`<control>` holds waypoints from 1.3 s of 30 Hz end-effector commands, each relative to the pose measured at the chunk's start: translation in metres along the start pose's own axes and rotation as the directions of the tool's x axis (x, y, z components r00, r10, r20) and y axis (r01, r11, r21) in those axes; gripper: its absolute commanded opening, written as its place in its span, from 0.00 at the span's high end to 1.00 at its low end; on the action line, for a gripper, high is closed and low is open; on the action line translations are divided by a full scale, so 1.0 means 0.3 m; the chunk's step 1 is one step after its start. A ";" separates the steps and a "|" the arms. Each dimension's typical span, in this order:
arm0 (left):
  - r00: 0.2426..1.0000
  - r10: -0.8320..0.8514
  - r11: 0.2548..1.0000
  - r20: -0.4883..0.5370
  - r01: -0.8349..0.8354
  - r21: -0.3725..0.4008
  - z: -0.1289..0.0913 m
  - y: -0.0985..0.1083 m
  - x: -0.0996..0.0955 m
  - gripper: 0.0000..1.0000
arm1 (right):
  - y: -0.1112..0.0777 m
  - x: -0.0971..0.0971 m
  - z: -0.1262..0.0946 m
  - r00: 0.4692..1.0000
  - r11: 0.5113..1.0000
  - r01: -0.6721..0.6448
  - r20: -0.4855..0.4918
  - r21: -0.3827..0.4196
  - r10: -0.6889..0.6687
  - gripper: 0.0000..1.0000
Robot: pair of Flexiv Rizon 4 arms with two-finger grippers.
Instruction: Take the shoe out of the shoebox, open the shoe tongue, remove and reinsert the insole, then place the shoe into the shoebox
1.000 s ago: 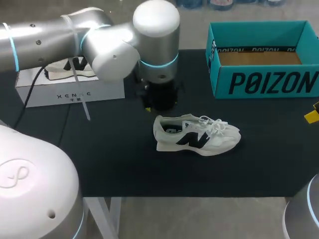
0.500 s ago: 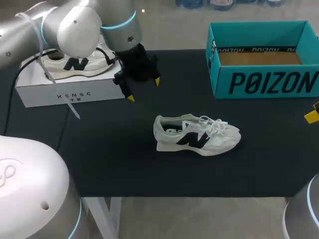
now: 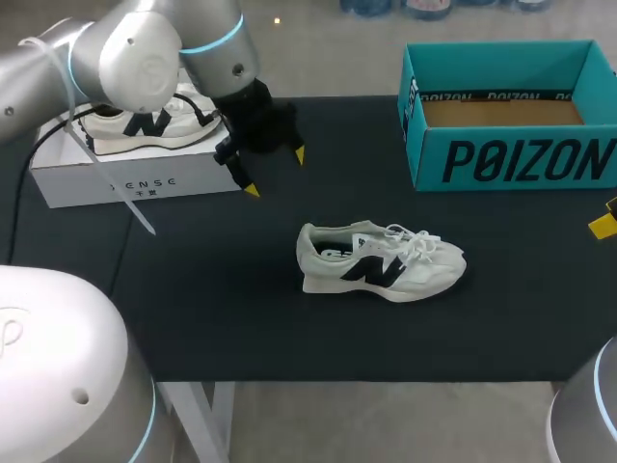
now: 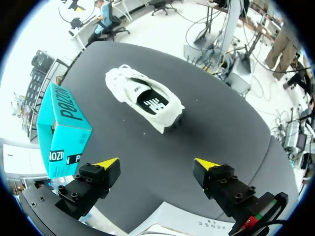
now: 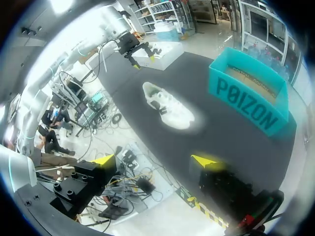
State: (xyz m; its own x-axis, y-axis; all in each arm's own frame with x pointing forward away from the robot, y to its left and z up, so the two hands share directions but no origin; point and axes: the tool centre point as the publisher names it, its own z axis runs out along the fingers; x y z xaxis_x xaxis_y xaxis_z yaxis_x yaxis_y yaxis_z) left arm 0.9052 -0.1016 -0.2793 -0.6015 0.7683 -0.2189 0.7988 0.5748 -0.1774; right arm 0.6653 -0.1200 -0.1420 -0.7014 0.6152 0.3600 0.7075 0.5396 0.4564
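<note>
Your left hand [image 3: 276, 173] is released, its two yellow-tipped fingers spread wide with nothing between them, and it hangs above the table [image 3: 241, 309] just beside the near right corner of the white box [image 3: 135, 176]. In the left wrist view the same hand [image 4: 157, 163] shows both fingers apart over bare tabletop, with an edge of the white box under it. A second shoe [image 3: 145, 123] lies on top of that white box, partly behind your left arm. Ahead of the left hand and well apart from it, the shoe [image 3: 381, 262] stands on its sole near the middle of the table, heel toward your left and toe toward your right, its laces bunched over the tongue. Looking into its mouth from the left wrist view, you can see the dark insole [image 4: 149, 102] lying inside the shoe [image 4: 142, 98]. The shoe is outside the shoebox [image 3: 521, 159], which sits open at the far right of the table, well apart from it, its brown bottom showing. Your right hand [image 5: 155, 160] is released too, fingers apart and holding nothing, back off the table's edge, with the shoe [image 5: 170, 105] and the shoebox [image 5: 246, 105] well ahead of it.
</note>
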 end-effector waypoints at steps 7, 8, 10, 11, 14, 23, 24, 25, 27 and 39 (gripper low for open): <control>0.986 -0.120 0.981 0.120 0.099 0.165 0.091 -0.016 0.100 0.00 | 0.002 -0.004 0.002 1.000 1.000 -0.001 0.000 0.003 0.001 0.00; 0.980 -0.143 0.973 0.135 0.114 0.201 0.101 -0.021 0.118 0.00 | 0.002 -0.004 0.002 1.000 1.000 -0.001 0.000 0.003 0.001 0.00; 0.969 -0.183 0.959 0.165 0.139 0.247 0.117 -0.025 0.149 0.00 | 0.002 -0.004 0.002 1.000 1.000 -0.001 0.000 0.003 0.001 0.00; 0.962 -0.206 0.947 0.178 0.150 0.285 0.128 -0.025 0.165 0.00 | 0.002 -0.004 0.002 1.000 1.000 -0.001 0.000 0.003 0.001 0.00; 0.935 -0.289 0.899 0.205 0.191 0.394 0.161 -0.016 0.217 0.00 | 0.002 -0.004 0.002 1.000 1.000 -0.001 0.000 0.003 0.001 0.00; 0.851 -0.454 0.720 0.264 0.176 0.671 0.207 -0.025 0.284 0.00 | 0.002 -0.004 0.002 1.000 1.000 -0.001 0.000 0.003 0.001 0.00; 0.842 -0.469 0.699 0.266 0.169 0.695 0.210 -0.030 0.285 0.00 | 0.002 -0.004 0.002 1.000 1.000 -0.001 0.000 0.003 0.001 0.00; 0.830 -0.488 0.680 0.269 0.169 0.713 0.211 -0.034 0.286 0.00 | 0.002 -0.004 0.002 1.000 1.000 -0.001 0.000 0.003 0.001 0.00; 0.820 -0.506 0.668 0.268 0.176 0.723 0.212 -0.042 0.287 0.00 | 0.002 -0.004 0.002 1.000 1.000 -0.001 0.000 0.003 0.001 0.00; 0.818 -0.558 0.563 0.139 0.250 0.787 0.253 -0.080 0.271 0.00 | 0.002 -0.004 0.002 1.000 1.000 -0.001 0.000 0.003 0.001 0.00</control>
State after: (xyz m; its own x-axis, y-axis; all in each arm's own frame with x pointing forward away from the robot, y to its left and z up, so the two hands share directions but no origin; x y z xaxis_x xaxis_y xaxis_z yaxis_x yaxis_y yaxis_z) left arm 0.8307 -0.0707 -0.3606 -0.9394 0.2498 -0.2349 0.3054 0.2986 -0.9042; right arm 0.6653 -0.1200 -0.1420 -0.7014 0.6152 0.3600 0.7075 0.5396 0.4564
